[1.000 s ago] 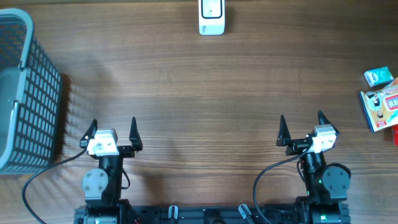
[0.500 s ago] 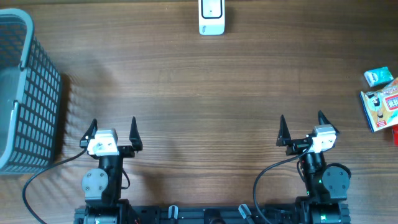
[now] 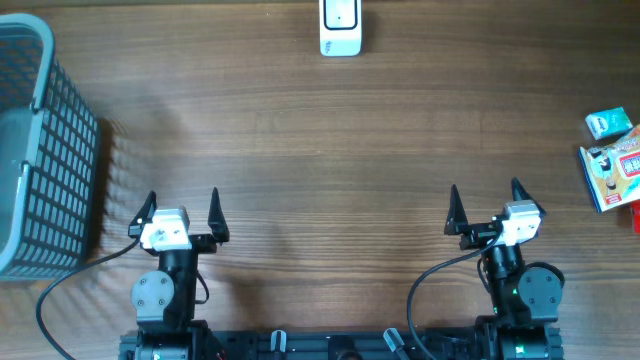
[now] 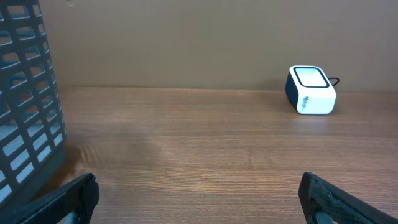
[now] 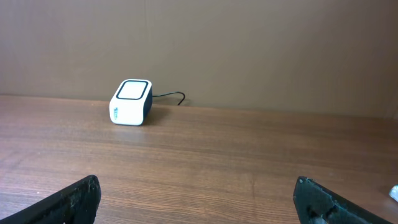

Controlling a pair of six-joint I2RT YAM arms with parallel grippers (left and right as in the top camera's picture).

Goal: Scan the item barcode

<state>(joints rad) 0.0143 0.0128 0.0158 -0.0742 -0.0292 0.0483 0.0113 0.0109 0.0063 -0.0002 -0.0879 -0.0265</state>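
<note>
From overhead, shows a wooden surface [image 3: 330, 150] with the left gripper [image 3: 182, 207] and right gripper [image 3: 485, 200] low at the near edge, well apart, both released with fingers spread wide and grasping nothing. Places a white scanner [image 3: 340, 28] at the far edge near the middle, and a grey slatted basket [image 3: 40, 150] along the left edge. Puts the items at the right edge, well apart from both arms: a small teal box [image 3: 608, 123] and, just beside it on the near side, a flat package [image 3: 615, 168] partly cut off by the frame, with a red sliver [image 3: 636, 215] nearer still. From the left wrist, looks across bare wood between the dark fingertips of the left gripper [image 4: 199, 199], open and empty; catches the basket [image 4: 28, 106] wall at left and the scanner [image 4: 310, 90] far ahead to the right. From the right wrist, frames the right gripper [image 5: 199, 202] likewise open around nothing, with the scanner [image 5: 131, 102] ahead to the left and a dark cable [image 5: 169, 96] trailing behind it.
</note>
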